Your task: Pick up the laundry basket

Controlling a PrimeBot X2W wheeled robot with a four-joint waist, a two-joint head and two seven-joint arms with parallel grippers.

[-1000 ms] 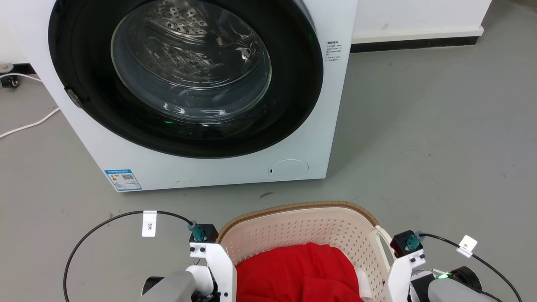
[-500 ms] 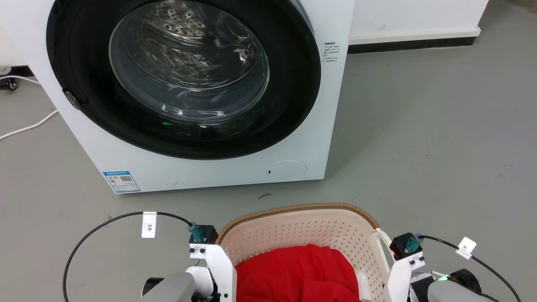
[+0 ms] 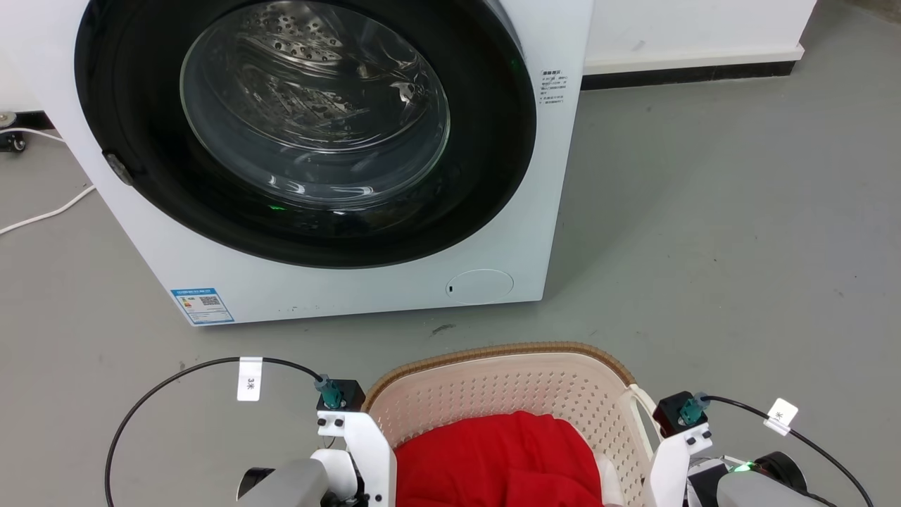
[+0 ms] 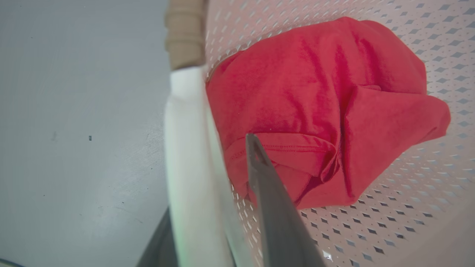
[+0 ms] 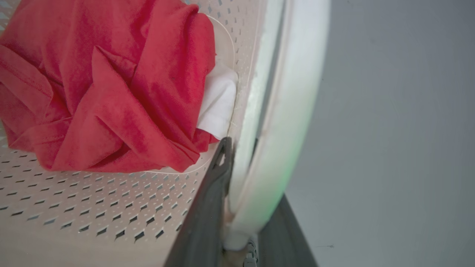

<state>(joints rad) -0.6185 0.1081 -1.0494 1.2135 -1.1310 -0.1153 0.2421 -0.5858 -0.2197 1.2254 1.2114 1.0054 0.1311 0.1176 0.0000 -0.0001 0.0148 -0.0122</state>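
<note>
Grey floor (image 3: 704, 246) fronts a white washing machine (image 3: 556, 176) as the robot grips the laundry basket (image 3: 493, 350), held close before its body between both arms, with a red garment (image 3: 500, 458) and a white cloth (image 5: 219, 100) heaped inside. The left gripper (image 4: 211, 178) is clamped on the left loop handle (image 4: 185, 148), one finger inside the wall, one outside; the right gripper (image 5: 252, 178) pinches the right loop handle (image 5: 282, 111) likewise. Grasping looks done; the lift is yet to come or barely under way, and whether the base is off the floor cannot be told.
</note>
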